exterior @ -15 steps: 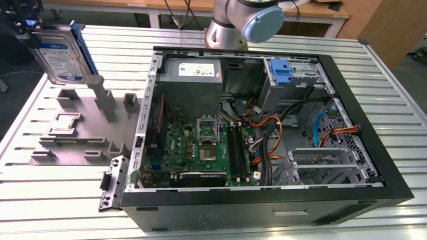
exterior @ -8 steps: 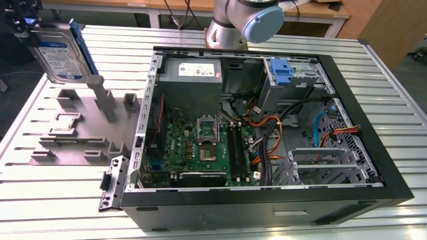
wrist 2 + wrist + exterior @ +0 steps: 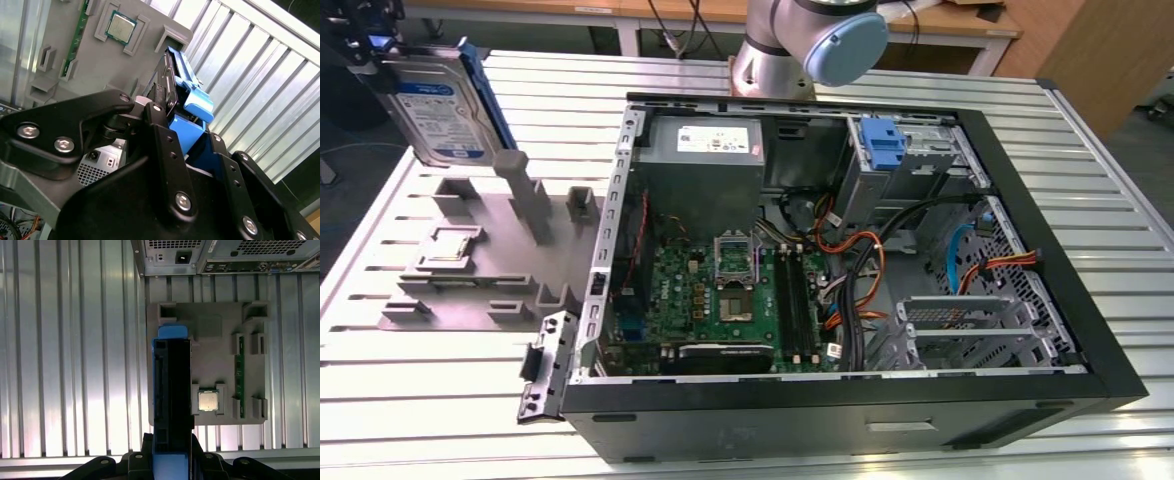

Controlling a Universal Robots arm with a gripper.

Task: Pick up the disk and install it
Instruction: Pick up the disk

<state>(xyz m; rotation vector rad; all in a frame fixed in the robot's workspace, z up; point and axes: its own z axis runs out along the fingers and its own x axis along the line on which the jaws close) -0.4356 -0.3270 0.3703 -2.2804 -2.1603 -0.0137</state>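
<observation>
Where the bench (image 3: 414, 400) runs toward the exterior view's far left, the disk (image 3: 438, 105) hangs roughly upright in the air, label facing out, above the grey holder plate (image 3: 480, 270). The black jaws are closed on its upper end, gripping it by its flat faces, and in both wrist views it stands edge-on between them. On the plate beneath sit a processor chip (image 3: 208, 401) and a green memory stick (image 3: 240, 375). To the exterior view's right lies the open computer case (image 3: 1081, 300), with its silver cage with a blue latch (image 3: 887, 140) on the far side.
</observation>
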